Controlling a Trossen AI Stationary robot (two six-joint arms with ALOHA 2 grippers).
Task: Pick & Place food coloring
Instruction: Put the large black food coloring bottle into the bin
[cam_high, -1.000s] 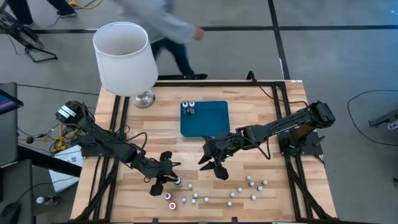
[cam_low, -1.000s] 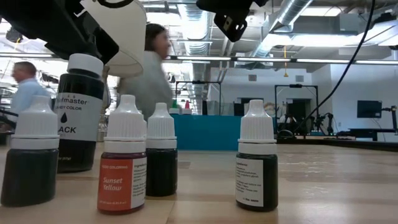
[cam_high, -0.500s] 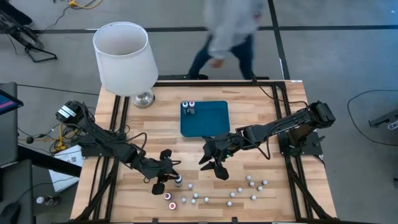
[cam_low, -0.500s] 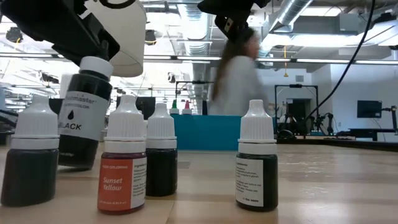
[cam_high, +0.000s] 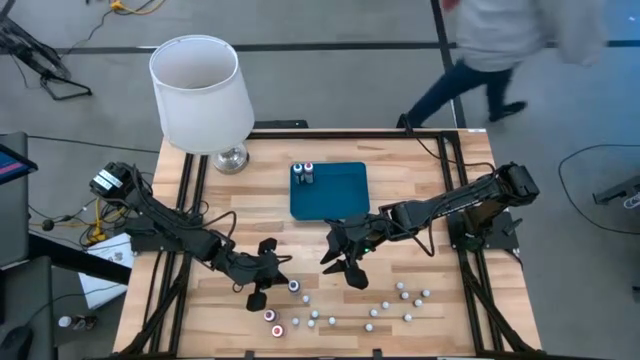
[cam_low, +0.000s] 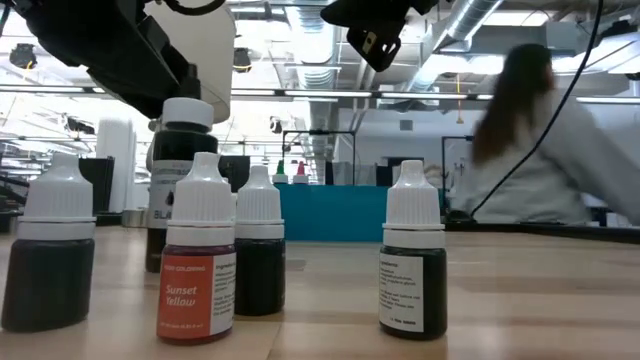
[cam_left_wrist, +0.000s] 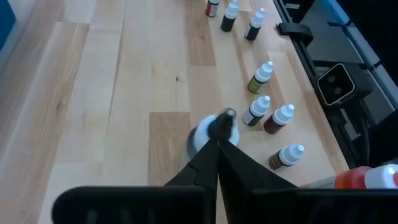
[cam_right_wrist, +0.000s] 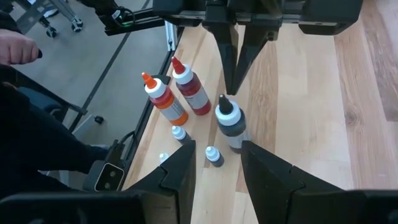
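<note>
The food coloring is a scatter of tiny bottles near the table's front edge, plus two bottles standing in the teal tray. A black bottle with a white cap stands upright on its base on the wood. My left gripper is shut, its fingertips right at this bottle's cap. In the high view the same gripper sits just left of the bottle. My right gripper hangs open above the table's middle with nothing between its fingers. My left gripper comes slanting down from the table's left, its shut fingertips at the black bottle's cap tip. The bottle is not between the fingers. Whether the fingertips touch the cap, I cannot tell.
A white lamp stands at the far left corner. Two red squeeze bottles stand near the front left edge. In the low view an orange "Sunset Yellow" bottle and dark bottles stand close by. A person walks beyond the far edge.
My left gripper has shut and no longer has the black bottle between its fingers. The bottle was tilted half a second ago. It now stands upright on the table, slightly farther toward the right and far side.
</note>
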